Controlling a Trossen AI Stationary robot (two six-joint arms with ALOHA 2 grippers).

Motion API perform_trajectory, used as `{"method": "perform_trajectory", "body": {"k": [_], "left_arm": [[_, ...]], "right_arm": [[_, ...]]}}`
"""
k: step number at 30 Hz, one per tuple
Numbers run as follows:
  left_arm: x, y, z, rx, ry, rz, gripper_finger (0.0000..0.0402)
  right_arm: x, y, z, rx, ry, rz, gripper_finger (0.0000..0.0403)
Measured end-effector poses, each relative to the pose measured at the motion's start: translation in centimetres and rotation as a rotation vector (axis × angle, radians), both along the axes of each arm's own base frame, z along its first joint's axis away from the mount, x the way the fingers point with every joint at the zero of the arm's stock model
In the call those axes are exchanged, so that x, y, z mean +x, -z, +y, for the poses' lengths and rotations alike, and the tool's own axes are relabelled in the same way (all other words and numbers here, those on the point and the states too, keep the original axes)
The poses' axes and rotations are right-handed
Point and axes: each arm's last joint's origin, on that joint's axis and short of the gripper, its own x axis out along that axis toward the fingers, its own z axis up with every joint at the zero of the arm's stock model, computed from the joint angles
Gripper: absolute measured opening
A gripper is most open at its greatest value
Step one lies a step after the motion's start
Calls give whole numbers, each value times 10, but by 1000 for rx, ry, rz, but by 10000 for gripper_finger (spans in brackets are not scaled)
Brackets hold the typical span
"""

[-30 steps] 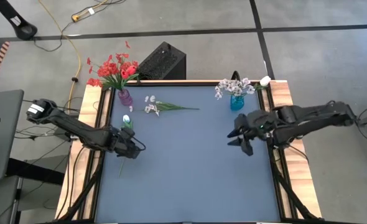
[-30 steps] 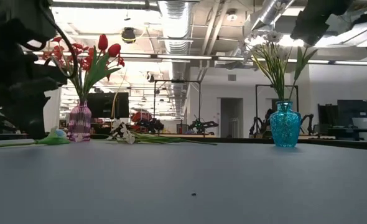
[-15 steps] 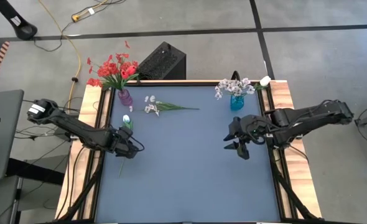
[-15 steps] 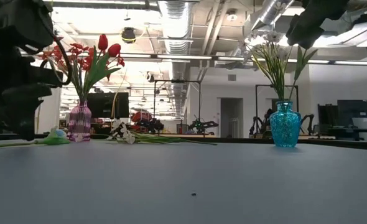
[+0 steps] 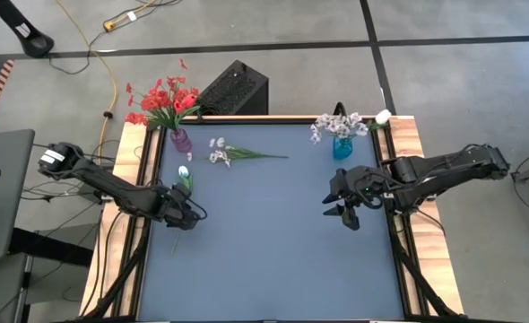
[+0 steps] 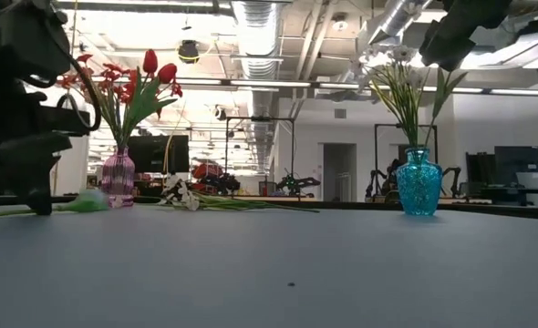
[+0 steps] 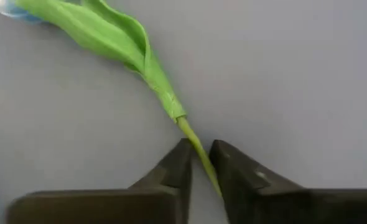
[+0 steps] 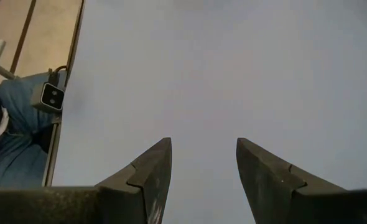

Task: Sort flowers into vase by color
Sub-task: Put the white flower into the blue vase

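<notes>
On the counter (image 5: 273,233), the left gripper (image 7: 199,163) straddles a loose flower's stalk (image 7: 196,149), which runs lengthwise out between the jaws toward its leaf and pale bloom; the jaws are nearly clenched on it, though a firm grasp cannot be confirmed. The left wrist view shows this most clearly. From above, the flower (image 5: 183,177) lies near the left edge, far from the right gripper (image 5: 346,208), hovering with released jaws.
</notes>
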Motion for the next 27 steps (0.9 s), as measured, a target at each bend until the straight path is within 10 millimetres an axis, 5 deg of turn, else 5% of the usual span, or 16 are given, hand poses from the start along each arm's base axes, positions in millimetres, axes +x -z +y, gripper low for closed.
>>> {"method": "perform_trajectory", "body": {"k": [3, 8, 16, 22, 27], "left_arm": [[7, -6, -5, -1, 51, -38, 10], [19, -19, -11, 54, 127, -126, 2], [65, -64, -38, 193, 478, -668, 0], [76, -101, -46, 415, 673, -1018, 0], [88, -109, -50, 508, 763, -1210, 0]], "right_arm": [[0, 0, 0, 0, 1, -2, 207], [0, -1, 0, 2, 3, -7, 207], [5, 7, 24, 18, -110, -120, 207], [15, 32, 45, -26, -78, -346, 207], [36, 51, 58, -28, -84, -539, 207]]}}
